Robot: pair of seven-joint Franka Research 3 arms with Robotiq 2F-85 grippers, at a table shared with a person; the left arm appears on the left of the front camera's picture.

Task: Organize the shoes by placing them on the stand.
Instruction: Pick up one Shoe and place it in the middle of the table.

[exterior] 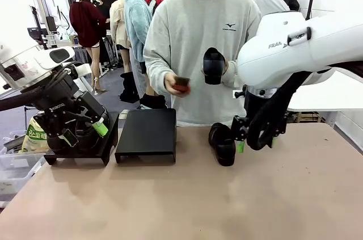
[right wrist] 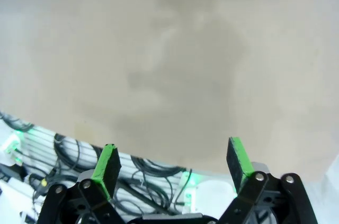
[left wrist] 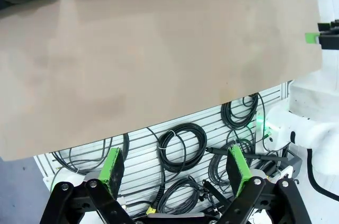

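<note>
Front view: nearest us lies the table, a smooth, matte tan board. Right of the stand, a low, flat-topped black bench, the right arm bends down from a thick white link. The right gripper hangs well above the table just beside a shoe. That shoe is glossy black with a rounded toe and stands on the table right of the stand, toe toward us. Left of the stand, the left arm comes in low, and the left gripper tilts down over a second platform, also black. Two black shoes sit on it.

In the wrist views both grippers stand spread wide with nothing between their green pads: left gripper, right gripper.

Beyond the stand a person in a grey sweatshirt holds another shoe chest-high. We count four shoes, two stands and two grippers.
</note>
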